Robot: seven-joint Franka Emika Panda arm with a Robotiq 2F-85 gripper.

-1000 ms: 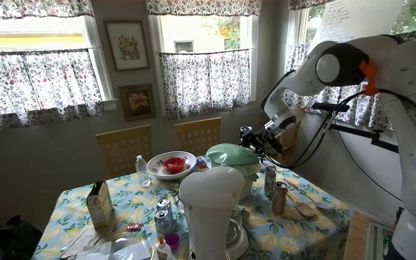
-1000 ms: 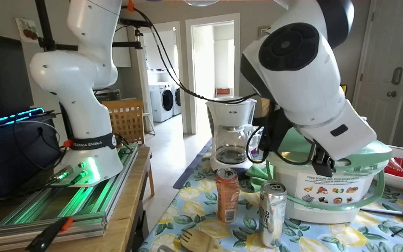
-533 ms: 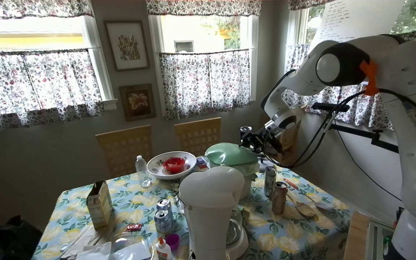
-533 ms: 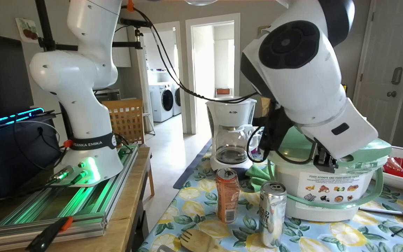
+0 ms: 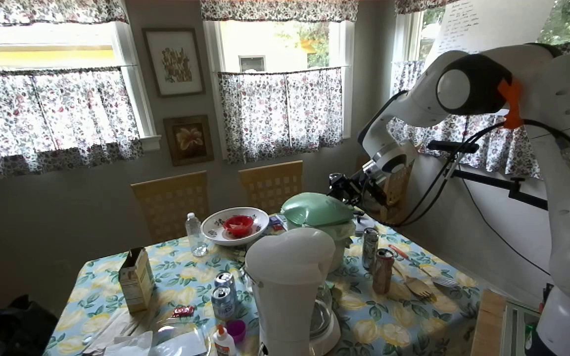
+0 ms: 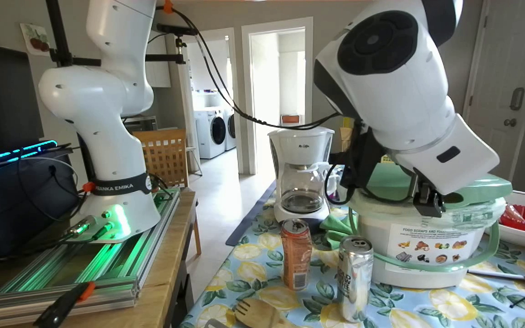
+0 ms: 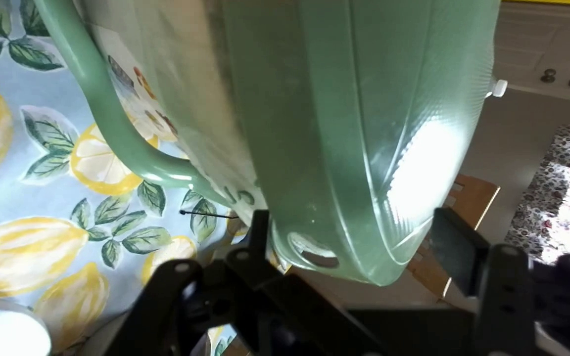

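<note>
Bright windows [image 5: 275, 47] with floral curtains [image 5: 282, 113] back a table [image 5: 99, 277] covered by lemon-print cloth [image 5: 176, 262]. Above it, the gripper [image 7: 356, 242] straddles one end of a green lid [image 7: 324, 148]: in the wrist view its fingers [image 7: 260, 237] stand apart with that end between them, and I cannot tell whether they squeeze it. The lid is over a white bin [image 6: 419, 279]; across the bin's front are a food-scraps label [image 6: 429, 246] and, looping below that, a green handle [image 6: 495, 241]. Near the bin stand a silver can [image 6: 356, 278] and an orange can [image 6: 295, 255], both upright, with a wooden fork [image 6: 258, 312] lying beside them. A white coffee maker [image 6: 301, 146] stands near the bin too. Beyond the bin, a patterned white bowl [image 5: 215, 230] holds a red bowl [image 5: 239, 226], next to a clear bottle [image 5: 196, 240]. Well apart are a carton [image 5: 136, 284] and a pair of cans [image 5: 222, 302].
</note>
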